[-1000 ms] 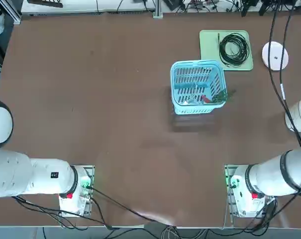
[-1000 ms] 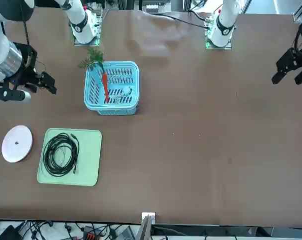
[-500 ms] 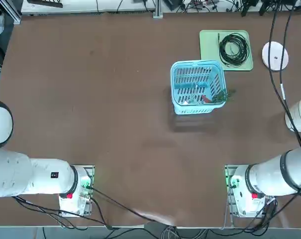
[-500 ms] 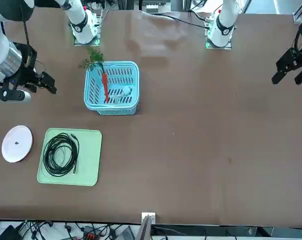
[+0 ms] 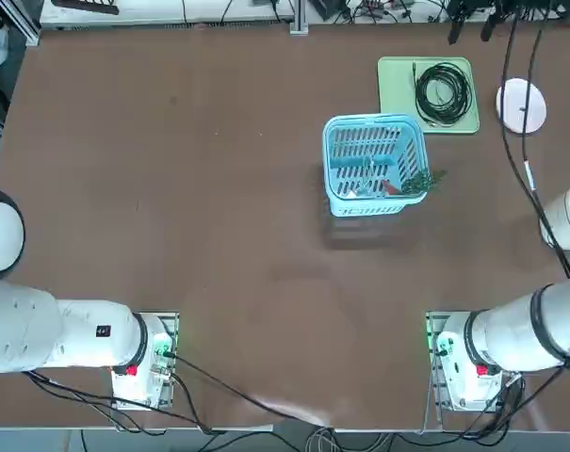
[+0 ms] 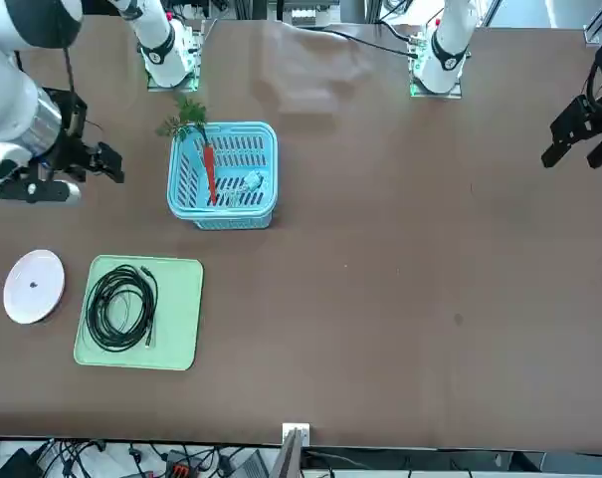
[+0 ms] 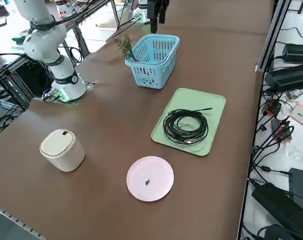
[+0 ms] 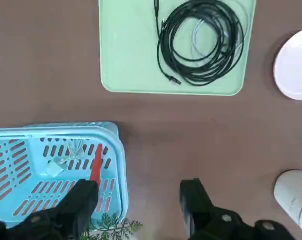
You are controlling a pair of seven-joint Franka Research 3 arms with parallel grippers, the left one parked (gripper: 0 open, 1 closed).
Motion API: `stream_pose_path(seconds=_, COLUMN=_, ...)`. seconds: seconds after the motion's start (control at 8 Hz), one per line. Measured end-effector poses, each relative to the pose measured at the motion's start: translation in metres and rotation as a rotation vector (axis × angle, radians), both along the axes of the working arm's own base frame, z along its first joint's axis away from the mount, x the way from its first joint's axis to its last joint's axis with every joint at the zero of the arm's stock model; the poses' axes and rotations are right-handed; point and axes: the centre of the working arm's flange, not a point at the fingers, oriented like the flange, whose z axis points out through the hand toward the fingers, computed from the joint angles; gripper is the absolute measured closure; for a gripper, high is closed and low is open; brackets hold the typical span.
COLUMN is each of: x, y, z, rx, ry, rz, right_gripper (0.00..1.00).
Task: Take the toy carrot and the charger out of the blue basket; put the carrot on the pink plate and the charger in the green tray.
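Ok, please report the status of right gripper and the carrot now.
Right gripper open, holding nothing. Carrot in blue basket, leafy top over the rim. Black cable already occupies green tray.

You've got light blue basket (image 5: 374,202), red-orange carrot (image 6: 210,174) w/ green tuft (image 6: 186,118), pale green tray (image 7: 211,107), black cable coil (image 7: 185,127), pale pink plate (image 7: 150,178), white canister (image 7: 62,150), plain brown tabletop (image 7: 86,200)

Bright overhead light, glare nr table edge, soft shadows.
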Motion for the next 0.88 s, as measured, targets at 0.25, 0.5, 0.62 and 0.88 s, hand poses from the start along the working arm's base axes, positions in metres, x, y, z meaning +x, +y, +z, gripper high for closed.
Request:
stream_pose_path(seconds=0.25, x=-0.016, y=0.022, z=-0.026, rx=0.018, ry=0.007, rz=-0.012, right_gripper=0.00)
stream_pose_path(seconds=0.5, x=-0.043, y=0.040, z=-0.061, rx=0.021, ry=-0.012, rz=-0.026, right_gripper=0.00)
stream_pose_path(seconds=0.62, x=-0.058, y=0.054, z=-0.078, rx=0.018, ry=-0.017, rz=-0.033, right_gripper=0.00)
stream_pose_path(seconds=0.88, x=-0.076, y=0.081, z=-0.104, rx=0.021, ry=-0.045, rz=-0.035, right_gripper=0.00)
